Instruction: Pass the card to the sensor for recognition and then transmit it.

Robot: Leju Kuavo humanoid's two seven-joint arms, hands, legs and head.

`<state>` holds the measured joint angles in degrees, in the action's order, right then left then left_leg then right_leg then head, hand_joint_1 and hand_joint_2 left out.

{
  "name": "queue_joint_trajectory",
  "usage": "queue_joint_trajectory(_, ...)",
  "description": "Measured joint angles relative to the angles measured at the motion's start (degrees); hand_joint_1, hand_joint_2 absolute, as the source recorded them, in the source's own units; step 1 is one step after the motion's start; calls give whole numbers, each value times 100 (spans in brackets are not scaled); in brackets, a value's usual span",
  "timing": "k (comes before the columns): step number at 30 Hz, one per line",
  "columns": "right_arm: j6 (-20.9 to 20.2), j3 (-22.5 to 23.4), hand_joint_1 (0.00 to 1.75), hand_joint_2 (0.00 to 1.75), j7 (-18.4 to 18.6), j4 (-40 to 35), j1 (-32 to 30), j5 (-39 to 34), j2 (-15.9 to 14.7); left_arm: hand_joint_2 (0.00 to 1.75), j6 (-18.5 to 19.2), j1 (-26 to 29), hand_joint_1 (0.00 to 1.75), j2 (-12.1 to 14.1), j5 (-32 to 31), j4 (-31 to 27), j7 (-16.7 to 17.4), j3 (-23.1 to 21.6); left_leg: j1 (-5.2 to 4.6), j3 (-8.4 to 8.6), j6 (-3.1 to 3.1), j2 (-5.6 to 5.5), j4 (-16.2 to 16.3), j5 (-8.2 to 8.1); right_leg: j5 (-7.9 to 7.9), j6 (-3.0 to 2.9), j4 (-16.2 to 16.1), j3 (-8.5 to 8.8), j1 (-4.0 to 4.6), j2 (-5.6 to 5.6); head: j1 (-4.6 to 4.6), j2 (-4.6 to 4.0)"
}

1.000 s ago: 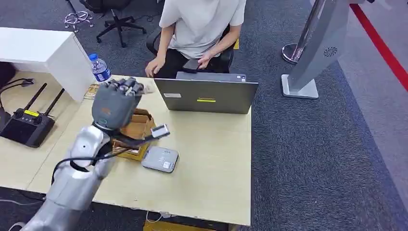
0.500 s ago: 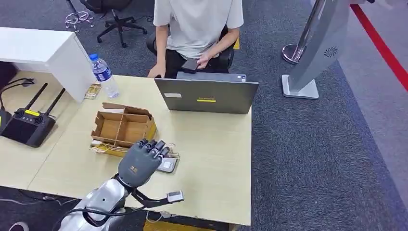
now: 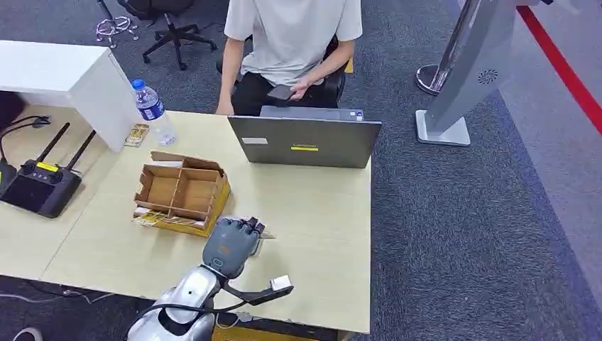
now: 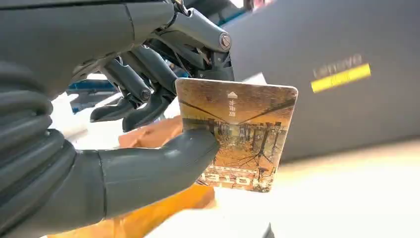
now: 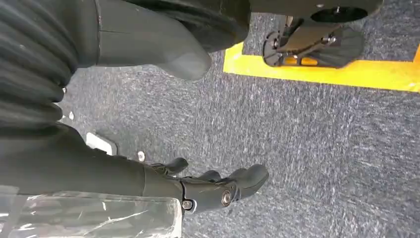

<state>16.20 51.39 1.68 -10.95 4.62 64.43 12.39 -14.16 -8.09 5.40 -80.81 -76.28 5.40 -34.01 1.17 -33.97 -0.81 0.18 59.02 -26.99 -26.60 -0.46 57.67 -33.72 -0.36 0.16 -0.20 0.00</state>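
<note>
Left hand (image 3: 231,245) low over the table (image 3: 319,220), at seven o'clock from the laptop (image 3: 304,141). Card (image 4: 237,134) pinched between thumb and fingers, held upright. Reader hidden beneath the hand; contact impossible to judge. Cardboard box (image 3: 181,193) at ten o'clock from the hand. Right hand (image 5: 198,183) hanging over carpet, fingers loosely apart, nothing held. Step in hand: presenting card for recognition, seemingly. Next: keep the pinch firm, then carry toward the person (image 3: 292,39) at twelve o'clock.
</note>
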Motion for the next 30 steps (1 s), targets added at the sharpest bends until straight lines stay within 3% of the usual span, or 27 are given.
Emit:
queue_joint_trajectory(4,-4,46,0,175,35,0,2,0,0,175,225,-106,175,-131,-66,327,151,2,0,0,0,0,0,0,0,0,0,1,0,0,0,0)
queue_joint_trajectory(15,-13,66,0,175,68,0,2,2,0,175,332,-303,175,-282,-74,800,290,2,0,2,0,1,0,0,0,0,0,4,0,1,0,0)
queue_joint_trajectory(30,-11,118,0,175,66,0,-1,0,-2,175,223,-107,175,-192,249,433,356,444,1,3,0,1,-1,0,0,0,2,6,1,1,2,0)
